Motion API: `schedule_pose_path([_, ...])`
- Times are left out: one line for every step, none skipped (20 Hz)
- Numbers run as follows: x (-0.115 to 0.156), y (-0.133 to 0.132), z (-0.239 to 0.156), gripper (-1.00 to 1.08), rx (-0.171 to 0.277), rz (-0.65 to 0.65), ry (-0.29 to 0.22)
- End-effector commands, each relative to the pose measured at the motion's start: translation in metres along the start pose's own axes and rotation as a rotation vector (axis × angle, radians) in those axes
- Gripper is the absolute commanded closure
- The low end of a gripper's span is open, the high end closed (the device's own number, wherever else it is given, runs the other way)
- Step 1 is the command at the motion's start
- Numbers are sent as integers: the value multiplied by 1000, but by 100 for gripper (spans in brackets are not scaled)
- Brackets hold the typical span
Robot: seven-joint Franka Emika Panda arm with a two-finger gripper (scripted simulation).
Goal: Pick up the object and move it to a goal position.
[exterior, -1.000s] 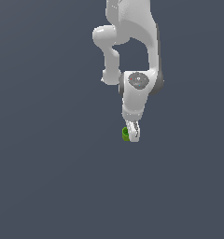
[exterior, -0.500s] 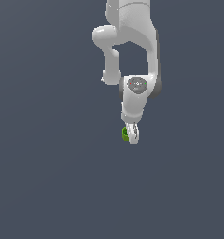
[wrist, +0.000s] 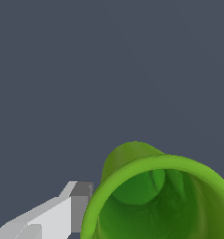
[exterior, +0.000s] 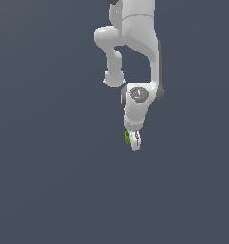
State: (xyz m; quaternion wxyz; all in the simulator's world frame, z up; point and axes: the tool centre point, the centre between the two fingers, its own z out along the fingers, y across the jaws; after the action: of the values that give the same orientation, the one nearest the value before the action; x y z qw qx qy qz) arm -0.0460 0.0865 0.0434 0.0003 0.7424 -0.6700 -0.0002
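- Bright green is the colour of the little cup [wrist: 160, 200], the thing I have to move, and in the wrist view it looks huge because it sits right up against the camera.
- I can see down into its hollow, which is a darker green inside.
- One white finger [wrist: 62, 214] with a grey pad stands at the cup's side in that view. The other finger is out of the picture.
- In the exterior view, the cup is only a small green bit at the tip of the gripper [exterior: 133, 139], tucked between the fingers.
- The jaws look open wide around the cup, so I think they are not holding it yet.
- The white arm [exterior: 135, 52] hangs down above the cup, with the wrist pointing down at it.
- All around the cup there is only plain dark grey. I cannot see a floor line or a shadow.
- I think the pick-up part is not done yet and the carrying part is still to come.
- I see no mark for the goal anywhere near the cup.
- Next I would close the fingers on the cup before moving it, because such a small cup could slip out.
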Motion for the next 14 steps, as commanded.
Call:
schedule_pose_path([0, 0, 1, 108, 1, 0, 0])
schedule_pose_path([0, 0, 1, 108, 1, 0, 0])
schedule_pose_path([0, 0, 1, 108, 1, 0, 0])
schedule_pose_path([0, 0, 1, 108, 1, 0, 0])
schedule_pose_path([0, 0, 1, 108, 1, 0, 0])
schedule_pose_path([0, 0, 1, 108, 1, 0, 0])
schedule_pose_path([0, 0, 1, 108, 1, 0, 0])
schedule_pose_path([0, 0, 1, 108, 1, 0, 0])
schedule_pose_path([0, 0, 1, 108, 1, 0, 0])
schedule_pose_path([0, -1, 0, 108, 2, 0, 0])
schedule_pose_path([0, -1, 0, 108, 2, 0, 0])
schedule_pose_path([0, -1, -1, 108, 2, 0, 0])
schedule_pose_path([-1, -2, -2, 108, 2, 0, 0])
schedule_pose_path([-1, -3, -4, 108, 2, 0, 0])
